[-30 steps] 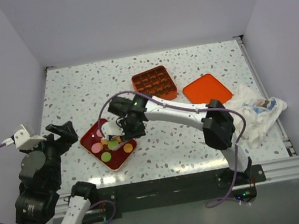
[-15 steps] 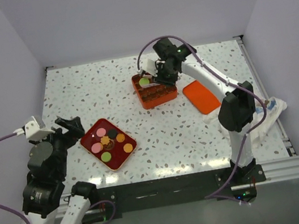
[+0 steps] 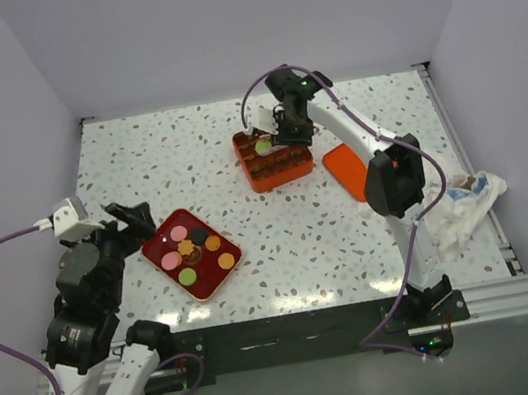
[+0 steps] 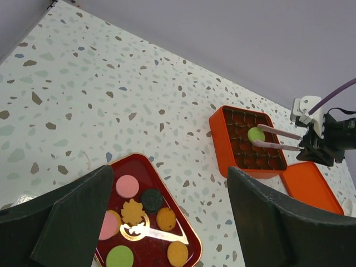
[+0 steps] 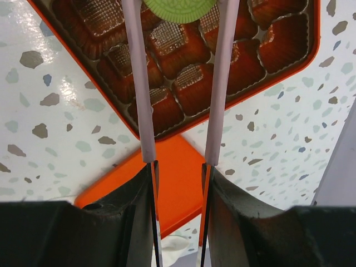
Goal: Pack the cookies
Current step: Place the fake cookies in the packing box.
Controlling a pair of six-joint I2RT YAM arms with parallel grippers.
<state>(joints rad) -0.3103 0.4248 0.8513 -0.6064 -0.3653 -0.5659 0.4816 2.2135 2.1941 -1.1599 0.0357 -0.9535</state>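
Observation:
Several cookies (image 3: pixel 192 252) in pink, orange, green and dark brown lie on the red tray (image 3: pixel 219 280), which also shows in the left wrist view as the tray (image 4: pixel 183 231). My right gripper (image 3: pixel 265 143) has long pink-sleeved tong fingers (image 5: pixel 136 83) and is shut on a green cookie (image 5: pixel 179 6). It holds that cookie (image 4: pixel 256 134) just over the orange compartment box (image 3: pixel 292 170), toward its far side. My left gripper (image 4: pixel 172 217) is open high up by the far left of the tray, with nothing between its fingers.
The box's orange lid (image 3: pixel 345 168) lies flat just right of the box. A crumpled white bag (image 3: pixel 459 200) sits at the right edge of the table. Speckled tabletop (image 3: pixel 137 168) lies between tray and box.
My right gripper left the red tray with the green cookie and swung back and right to the orange box, where it now hangs. The left arm shifted slightly.

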